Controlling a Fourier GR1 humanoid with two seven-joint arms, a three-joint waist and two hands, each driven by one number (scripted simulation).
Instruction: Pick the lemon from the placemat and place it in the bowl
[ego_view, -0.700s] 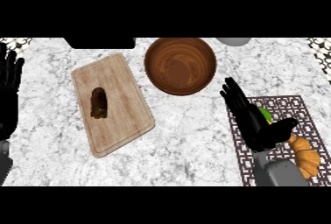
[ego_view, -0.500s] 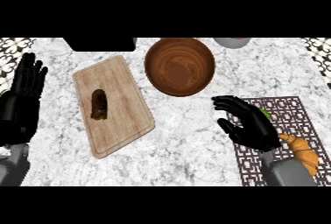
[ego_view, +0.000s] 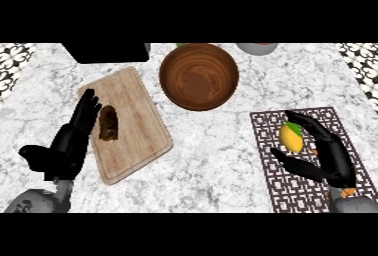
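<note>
head view: the right hand (ego_view: 325, 155) now sits at the lower right of the frame, over the dark patterned placemat (ego_view: 295, 190), with fingers and thumb spread around the yellow lemon with a green leaf (ego_view: 291, 138). half a second ago that hand lay further left with the lemon hidden beneath it; now the fruit shows plainly between thumb and fingers, which have not closed on it. i judge the grasp is being set up and the lift is not yet begun. something orange peeks out beside the right hand's fingers, too hidden to name.

the left hand (ego_view: 70, 145) has moved in from the frame's left edge and now lies open, fingers straight, across the left edge of the pale wooden cutting board (ego_view: 140, 130), just beside a dark brown lumpy item (ego_view: 108, 123) on that board.

the round brown wooden bowl (ego_view: 198, 75) stands at upper centre, apart from the placemat, up and to the left of the lemon. bare white marbled surface (ego_view: 214, 150) lies between mat and bowl, so the carry path looks open. a black block (ego_view: 103, 51) sits at the upper left and a grey object (ego_view: 258, 47) at the top edge, both off that path.
</note>
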